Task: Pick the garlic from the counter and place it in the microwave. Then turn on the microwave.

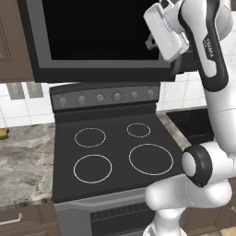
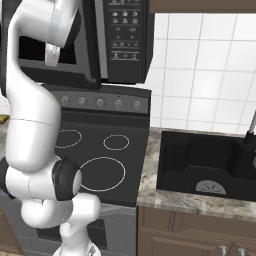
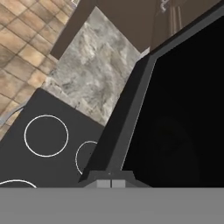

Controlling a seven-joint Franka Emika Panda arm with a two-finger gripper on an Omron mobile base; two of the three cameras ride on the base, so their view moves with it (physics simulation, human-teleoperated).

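Note:
The microwave [image 1: 101, 37] hangs above the stovetop, with a black window and a grey frame; its button panel [image 2: 125, 35] shows in the right base view. My gripper [image 3: 111, 184] is raised to the microwave's right front corner, and its white hand [image 1: 165, 31] is beside the window's edge. The two fingertips are pressed together with nothing between them, close against the grey frame [image 3: 127, 127]. The garlic is out of view. The marbled counter [image 1: 25, 161] lies left of the stove and also shows in the hand view [image 3: 92, 74].
The black stovetop [image 1: 115, 152] with white rings sits below the microwave. A small yellow-brown block [image 1: 3, 133] lies at the counter's far left edge. A black sink [image 2: 200, 160] is set in the counter to the right. Wooden cabinets [image 2: 195, 235] stand below.

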